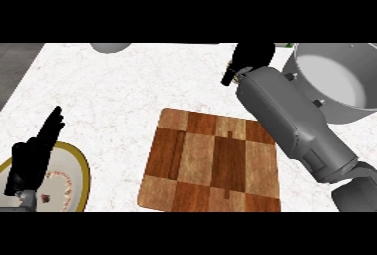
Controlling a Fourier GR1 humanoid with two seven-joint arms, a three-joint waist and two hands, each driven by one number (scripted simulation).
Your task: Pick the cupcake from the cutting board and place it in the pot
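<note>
The left hand [33, 154] rested open at lower left; the right hand [250, 57], curled, contents unseen, hovered beside the pot [335, 84], beyond the cutting board [210, 162].

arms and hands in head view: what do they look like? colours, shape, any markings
Right forearm: thick, smooth grey casing, rounded and tapering toward the wrist. Right hand: black. Left hand: black, slender fingers; a sliver of grey wrist shows below. No cables or markings visible.

Gold-rimmed plate [80, 164], grey bowl [110, 47]
</note>
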